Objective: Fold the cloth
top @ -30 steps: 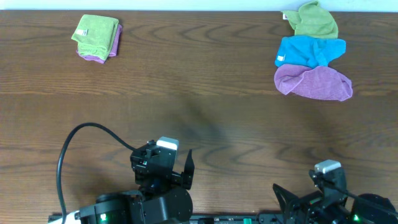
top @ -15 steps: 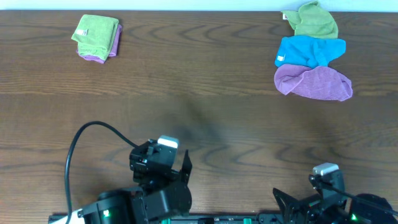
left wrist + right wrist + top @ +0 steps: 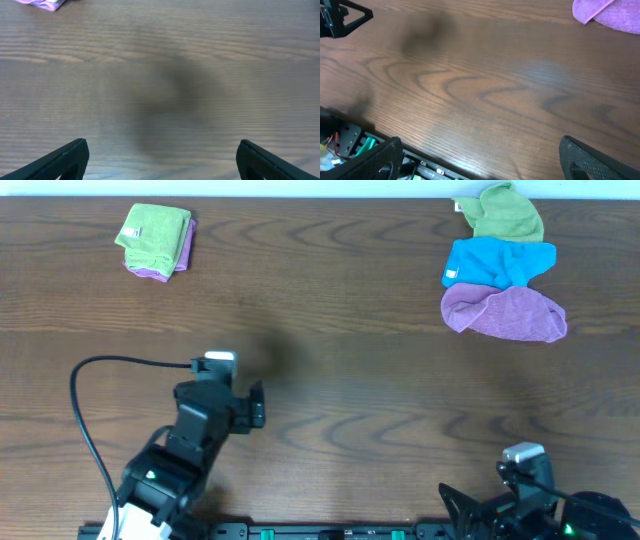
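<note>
1. At 1 o'clock on the worktop point(image 3: 340, 330), three loose cloths are piled: green cloth point(image 3: 508, 212) farthest, blue cloth point(image 3: 497, 262) in the middle, purple cloth point(image 3: 510, 315) nearest. The purple cloth is judged next for folding.
2. Risk: the blue cloth touches the purple cloth's far edge, so it could be dragged along if the pinch is made near that seam.
3. Risk: the folded stack point(image 3: 155, 240) at 11 o'clock lies ahead of the left claw point(image 3: 162, 150) and could be disturbed if taken for the target.
4. Purple cloth: the long axis is laid 9-to-3 o'clock, with the broad rounded end towards 3.
5. Left claw: spread wide and empty, at 8 o'clock, well apart from the pile. Right claw point(image 3: 480, 147): likewise wide and empty, at 5 o'clock.
</note>
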Robot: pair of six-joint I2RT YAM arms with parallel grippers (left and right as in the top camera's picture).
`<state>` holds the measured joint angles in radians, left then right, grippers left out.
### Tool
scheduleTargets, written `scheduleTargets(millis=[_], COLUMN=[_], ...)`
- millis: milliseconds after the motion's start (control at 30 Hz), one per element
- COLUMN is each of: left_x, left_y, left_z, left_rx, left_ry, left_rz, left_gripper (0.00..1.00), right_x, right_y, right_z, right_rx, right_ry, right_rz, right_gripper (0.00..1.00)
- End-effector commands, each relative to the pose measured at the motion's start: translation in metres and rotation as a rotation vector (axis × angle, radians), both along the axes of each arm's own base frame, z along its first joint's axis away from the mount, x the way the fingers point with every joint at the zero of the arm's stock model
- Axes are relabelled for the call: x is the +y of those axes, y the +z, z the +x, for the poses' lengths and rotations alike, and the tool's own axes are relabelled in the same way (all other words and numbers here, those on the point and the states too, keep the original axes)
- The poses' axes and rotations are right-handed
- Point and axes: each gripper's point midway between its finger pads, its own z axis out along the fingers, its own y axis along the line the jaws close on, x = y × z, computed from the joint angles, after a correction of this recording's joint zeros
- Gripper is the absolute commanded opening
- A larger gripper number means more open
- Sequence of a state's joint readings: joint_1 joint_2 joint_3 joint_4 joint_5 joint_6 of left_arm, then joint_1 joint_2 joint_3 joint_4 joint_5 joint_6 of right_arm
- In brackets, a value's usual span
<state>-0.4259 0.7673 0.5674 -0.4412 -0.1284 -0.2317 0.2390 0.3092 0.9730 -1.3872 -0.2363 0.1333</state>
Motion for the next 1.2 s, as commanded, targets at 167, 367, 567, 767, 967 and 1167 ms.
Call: scheduleTargets(millis=[167, 367, 567, 767, 967, 1167], left_x=[0.035, 0.057, 0.073, 0.091, 0.1, 0.102], left_y=[-0.009, -0.017, -0.023, -0.022, -0.026, -0.038], left_z=[-0.003, -0.005, -0.01, -0.015, -0.019, -0.022], left_rx=[-0.06, -0.136, -0.215, -0.276, -0.318, -0.351], left_ry=[0.063, 0.146, 0.207, 0.245, 0.259, 0.268], left_rz=[-0.03, -0.046, -0.057, -0.01, 0.035, 0.036], left_gripper=[0.95, 0.95, 0.95, 0.95, 0.95, 0.95], right_x=[0.002, 0.002, 0.002, 0.002, 0.002, 0.002], right_y=[0.001, 0.001, 0.001, 0.001, 0.001, 0.001], right_z=[-0.001, -0.001, -0.001, -0.001, -0.001, -0.001], right_rx=[-0.003, -0.002, -0.002, -0.002, -0.002, -0.002], right_ry=[0.004, 0.003, 0.003, 0.003, 0.003, 0.003], right_rz=[0.014, 0.014, 0.014, 0.014, 0.014, 0.014], right_gripper=[0.99, 0.99, 0.99, 0.99, 0.99, 0.99])
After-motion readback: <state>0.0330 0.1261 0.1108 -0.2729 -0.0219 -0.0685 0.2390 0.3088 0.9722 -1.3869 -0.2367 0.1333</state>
